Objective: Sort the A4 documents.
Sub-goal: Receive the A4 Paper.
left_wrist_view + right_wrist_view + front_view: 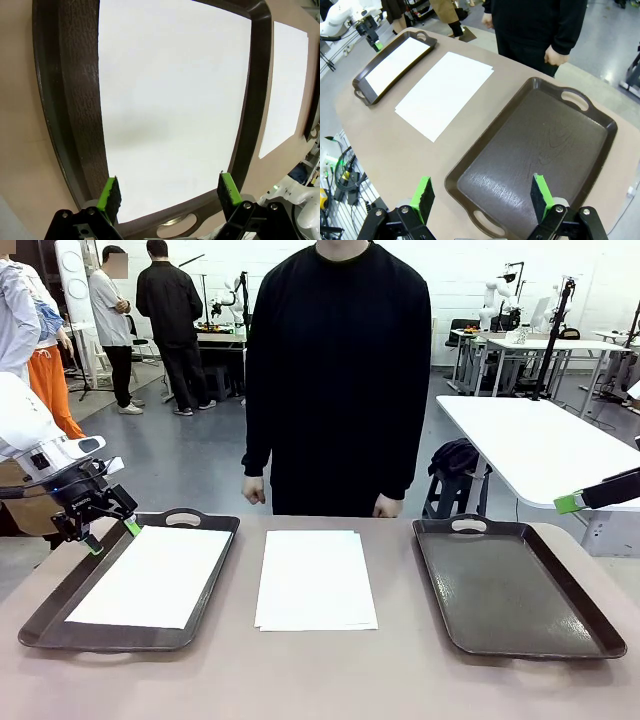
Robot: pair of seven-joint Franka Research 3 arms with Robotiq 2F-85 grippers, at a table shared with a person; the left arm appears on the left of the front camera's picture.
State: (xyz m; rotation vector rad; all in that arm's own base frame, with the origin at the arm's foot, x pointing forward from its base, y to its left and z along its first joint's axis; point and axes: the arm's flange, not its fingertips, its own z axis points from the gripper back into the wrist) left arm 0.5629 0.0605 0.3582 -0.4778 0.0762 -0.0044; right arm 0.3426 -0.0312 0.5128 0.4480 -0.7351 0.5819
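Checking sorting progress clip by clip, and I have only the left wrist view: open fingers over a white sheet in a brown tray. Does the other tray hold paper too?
Observer: No, the right tray is bare.
Operator: Where is the right gripper?
Observer: The right gripper hangs open above the table, aimed down at that tray.
Operator: And the paper beside my tray?
Observer: It is a stack of sheets, at least two with offset edges, lying flat between the trays.
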